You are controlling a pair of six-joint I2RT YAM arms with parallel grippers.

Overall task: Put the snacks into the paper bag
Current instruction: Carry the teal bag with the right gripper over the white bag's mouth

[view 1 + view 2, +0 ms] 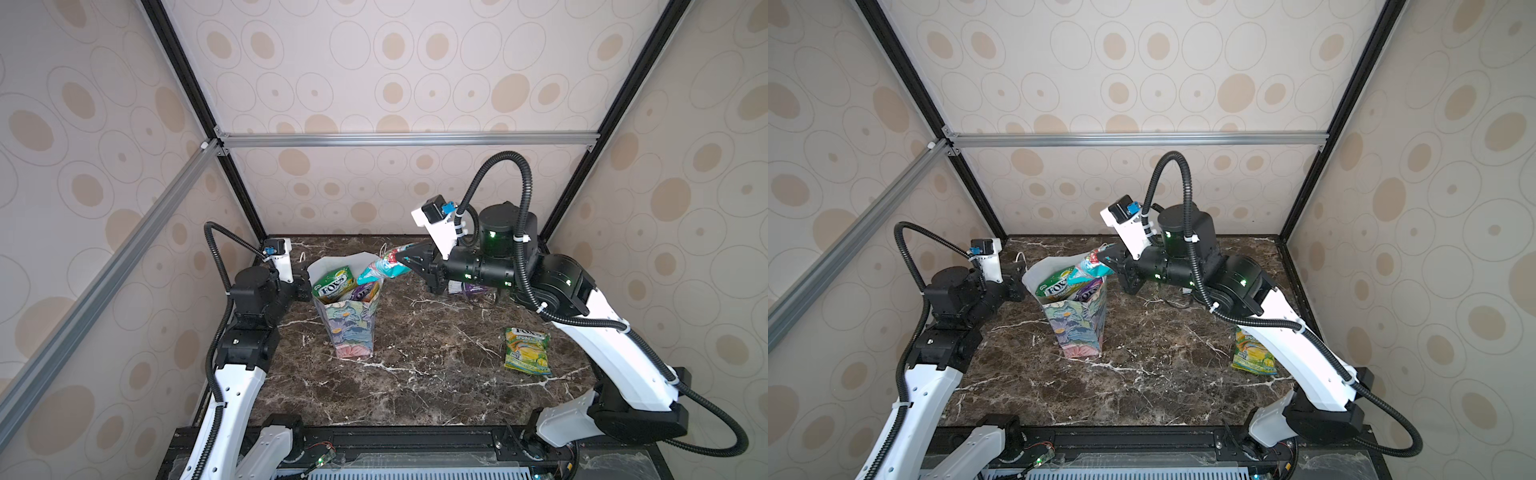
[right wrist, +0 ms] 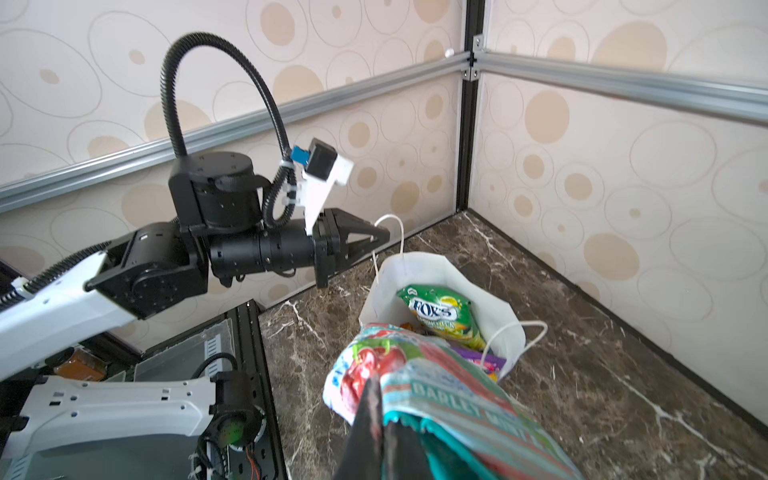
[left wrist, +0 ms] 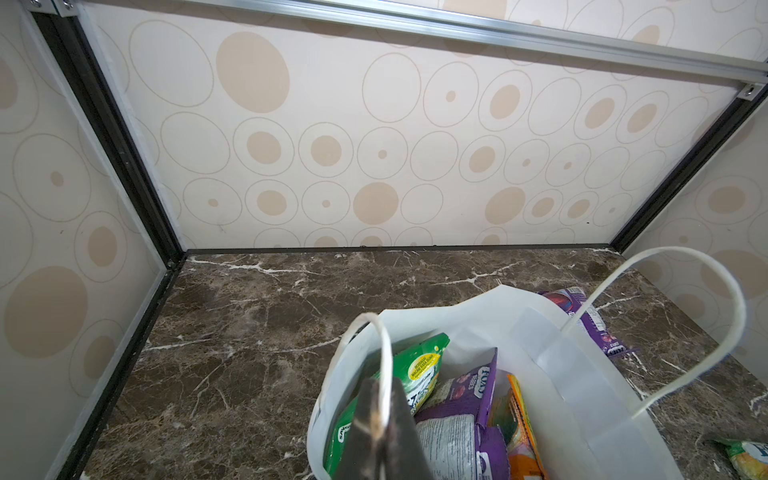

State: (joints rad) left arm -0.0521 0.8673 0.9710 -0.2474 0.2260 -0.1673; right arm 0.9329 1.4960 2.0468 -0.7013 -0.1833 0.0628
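Right fingers (image 1: 415, 254) clenched on teal packet (image 1: 382, 268), held above the rim of the paper bag (image 1: 353, 328). Left fingers (image 2: 361, 228) pinch its cord handle (image 3: 388, 361). Yellow-green packet (image 1: 527, 351) lies on table (image 1: 415, 374).

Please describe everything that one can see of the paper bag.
The paper bag stands upright and open on the table, left of centre. Its outside is pastel floral, its inside white, with two white cord handles. The left gripper pinches one handle; the other is free. A green packet and a purple packet stand inside. The right gripper holds a teal packet over the rim; whether they touch is unclear.
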